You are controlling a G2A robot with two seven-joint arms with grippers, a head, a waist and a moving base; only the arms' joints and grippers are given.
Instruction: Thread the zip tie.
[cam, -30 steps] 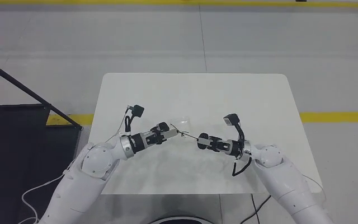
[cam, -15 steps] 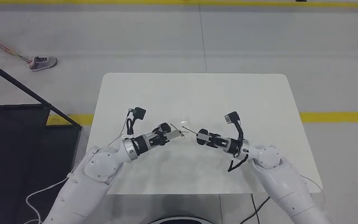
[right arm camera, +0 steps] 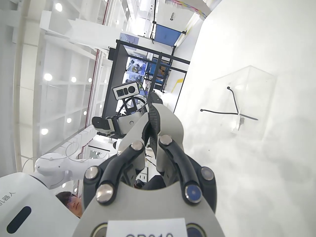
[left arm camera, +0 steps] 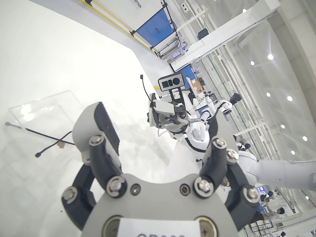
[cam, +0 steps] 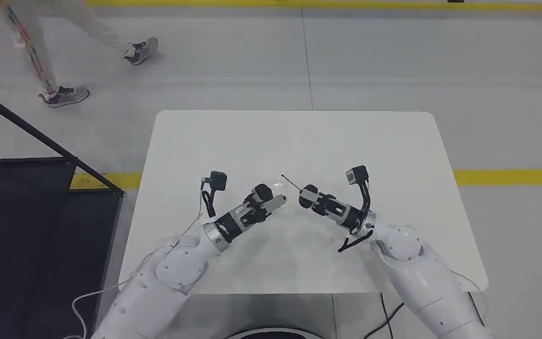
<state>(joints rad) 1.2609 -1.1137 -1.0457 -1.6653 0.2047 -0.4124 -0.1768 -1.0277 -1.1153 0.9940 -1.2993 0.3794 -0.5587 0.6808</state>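
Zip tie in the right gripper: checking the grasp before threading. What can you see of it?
The zip tie is a thin black plastic strip, slightly curved, with a small blocky head at its free end. Its other end is pinched between the shut fingers of the right gripper, and it juts above the table. Nothing else touches it; the open left gripper is apart.

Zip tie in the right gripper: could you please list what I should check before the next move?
1. Right gripper shut on the zip tie: ok.
2. Tie's head end pokes free beyond that gripper: ok.
3. Left gripper open and empty: ok.
4. Left gripper lined up with the tie's free end: cannot tell.
5. Tie threaded into a loop: not ok.
6. Two spare ties lie crossed in the clear tray, apart from both grippers: ok.
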